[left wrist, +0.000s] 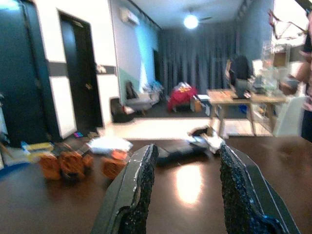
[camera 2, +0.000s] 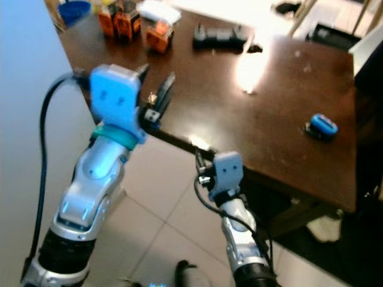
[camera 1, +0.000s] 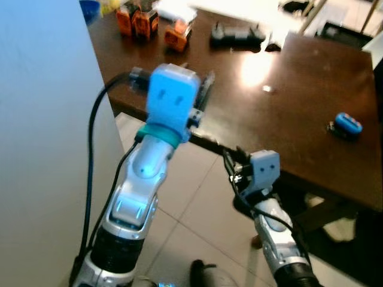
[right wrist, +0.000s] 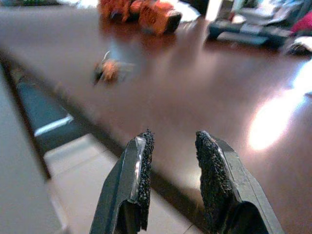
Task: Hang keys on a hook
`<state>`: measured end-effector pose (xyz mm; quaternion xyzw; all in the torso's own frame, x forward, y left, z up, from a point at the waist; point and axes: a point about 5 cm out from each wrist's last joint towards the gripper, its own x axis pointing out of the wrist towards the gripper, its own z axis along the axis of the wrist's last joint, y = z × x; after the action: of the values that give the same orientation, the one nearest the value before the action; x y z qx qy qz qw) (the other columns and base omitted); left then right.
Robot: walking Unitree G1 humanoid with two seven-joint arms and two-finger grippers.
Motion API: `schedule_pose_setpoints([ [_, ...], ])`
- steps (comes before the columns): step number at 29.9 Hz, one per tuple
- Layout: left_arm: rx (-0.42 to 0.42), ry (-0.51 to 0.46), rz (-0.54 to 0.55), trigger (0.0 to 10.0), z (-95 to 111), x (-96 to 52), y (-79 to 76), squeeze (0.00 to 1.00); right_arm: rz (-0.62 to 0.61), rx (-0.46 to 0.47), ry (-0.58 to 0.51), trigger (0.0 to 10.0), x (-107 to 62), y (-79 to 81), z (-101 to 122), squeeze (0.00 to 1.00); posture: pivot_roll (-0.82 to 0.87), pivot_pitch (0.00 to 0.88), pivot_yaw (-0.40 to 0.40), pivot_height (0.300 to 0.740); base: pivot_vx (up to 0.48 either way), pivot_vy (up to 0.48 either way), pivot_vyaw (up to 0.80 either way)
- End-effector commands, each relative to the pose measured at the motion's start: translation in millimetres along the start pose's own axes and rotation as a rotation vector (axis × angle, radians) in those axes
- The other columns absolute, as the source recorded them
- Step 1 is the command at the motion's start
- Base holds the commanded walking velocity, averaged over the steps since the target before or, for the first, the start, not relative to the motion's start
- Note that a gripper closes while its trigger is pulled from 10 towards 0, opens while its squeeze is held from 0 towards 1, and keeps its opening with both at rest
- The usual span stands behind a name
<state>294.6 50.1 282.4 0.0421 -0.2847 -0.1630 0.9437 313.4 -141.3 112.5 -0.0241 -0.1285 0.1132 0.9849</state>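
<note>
Dark wood bench (camera 1: 287,107): keys (right wrist: 108,71), orange tag, near its front edge.
Left end effector (camera 2: 157,89): raised over that edge, fingers apart, empty.
Right end effector (right wrist: 170,161): low, apart, empty.
Our plan: we'd straddle the tag before pinching.

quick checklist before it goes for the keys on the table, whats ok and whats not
1. Keys located: ok, a small orange-tagged bunch lies near the edge of the dark table.
2. Left gripper free: ok, open, nothing between its fingers, raised over the table edge.
3. Right gripper free: ok, open and empty, low by the table edge.
4. Space around keys: ok, the orange packs sit farther back.
5. Hook located: cannot tell.
6. Image sharp enough to aim: not ok, the keys look blurred.
</note>
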Motion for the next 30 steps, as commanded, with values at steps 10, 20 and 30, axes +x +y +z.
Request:
schedule_pose_setpoints([
  [10, -0.050, -0.073, -0.052, 10.0, 21.6, 2.5, -8.3, 0.00, 0.001, -0.032, -0.030, 10.0, -2.0, -2.0, 7.1, 0.00, -0.05, 0.132, -0.013, 0.740, 0.333, 0.000, 0.00],
  [20, 0.029, 0.029, -0.105, 10.0, -6.2, -6.8, -14.3, 0.00, -0.125, 0.012, -0.271, 10.0, 11.6, -23.1, 72.2, 0.00, -0.06, 0.134, -0.003, 0.740, 0.310, 0.000, 0.00],
  [30, 0.143, 0.258, -0.162, 10.0, -54.9, -25.2, -17.4, 0.00, -0.684, 0.038, -0.039, 10.0, -35.7, -111.8, 24.3, 0.00, -0.07, 0.141, -0.005, 0.740, 0.028, 0.000, 0.00],
])
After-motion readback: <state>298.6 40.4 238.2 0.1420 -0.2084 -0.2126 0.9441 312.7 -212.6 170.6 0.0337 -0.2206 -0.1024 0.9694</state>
